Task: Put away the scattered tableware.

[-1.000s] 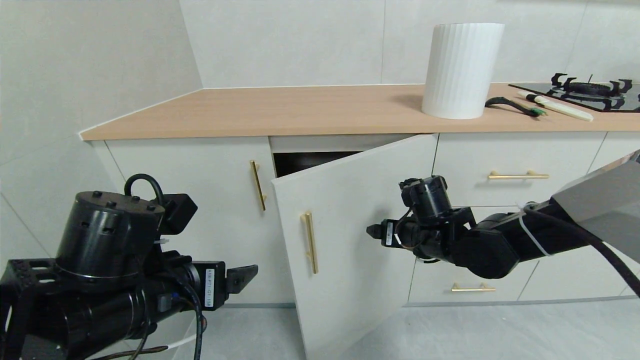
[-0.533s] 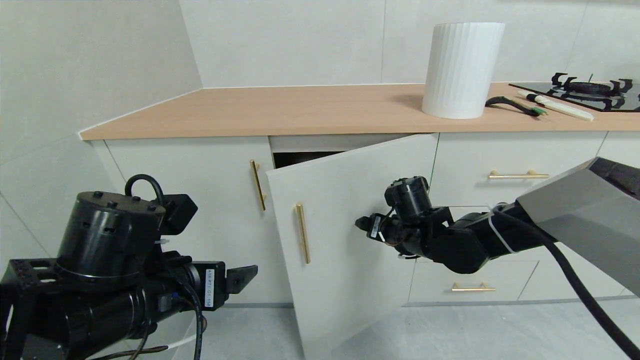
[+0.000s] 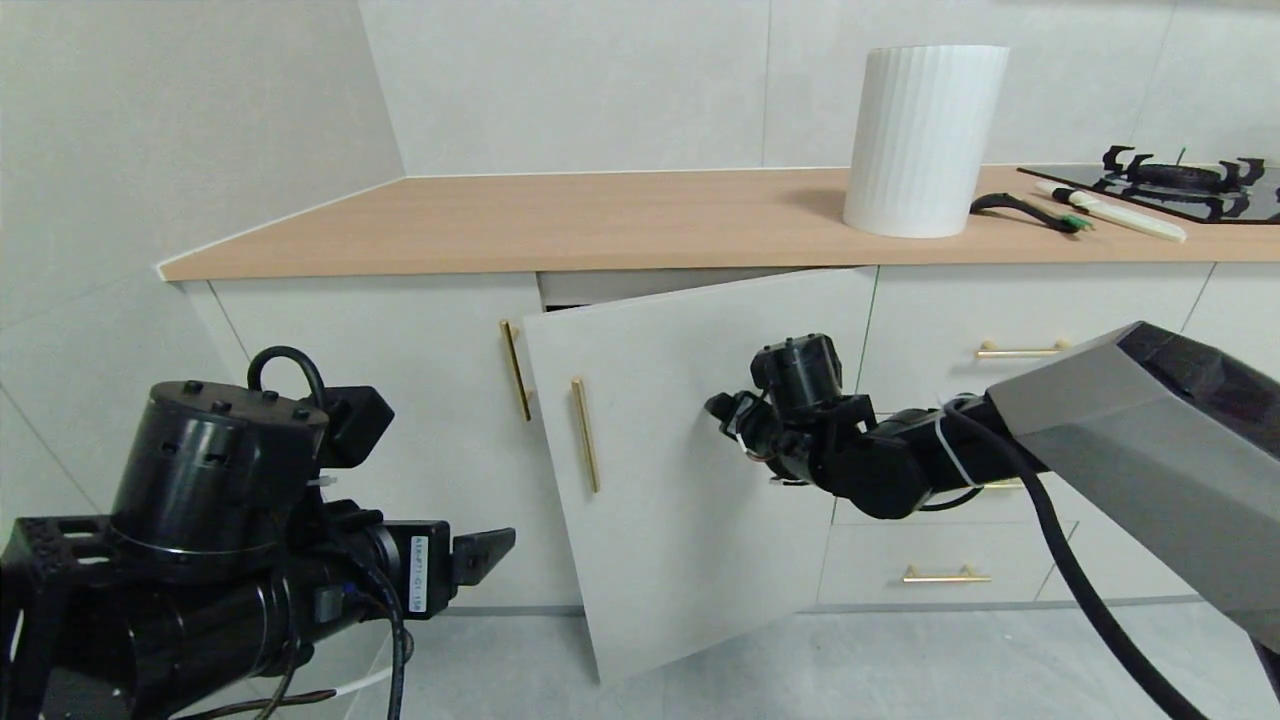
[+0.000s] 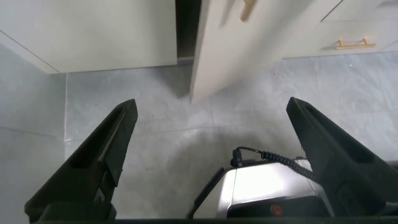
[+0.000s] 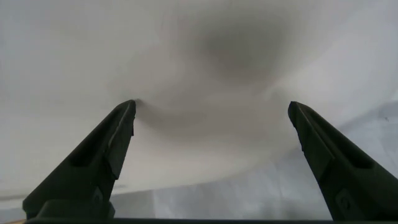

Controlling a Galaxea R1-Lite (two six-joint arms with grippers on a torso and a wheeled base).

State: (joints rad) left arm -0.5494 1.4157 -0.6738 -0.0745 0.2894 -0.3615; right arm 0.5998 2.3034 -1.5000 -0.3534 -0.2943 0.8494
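A white cabinet door with a gold handle stands slightly ajar under the wooden counter. My right gripper touches the door's outer face, and in the right wrist view that gripper is open with the door face close in front. On the counter at the right lie a white-and-green utensil and a black-handled one. My left gripper hangs low at the left, open over the floor and holding nothing.
A tall white ribbed container stands on the counter beside the utensils. A black stove is at the far right. Drawers with gold handles sit right of the door. The door's lower corner hangs over the grey floor.
My right gripper has moved left and forward against the door, and the door has swung toward shut, narrowing the dark gap at its top. The left arm has stayed still.
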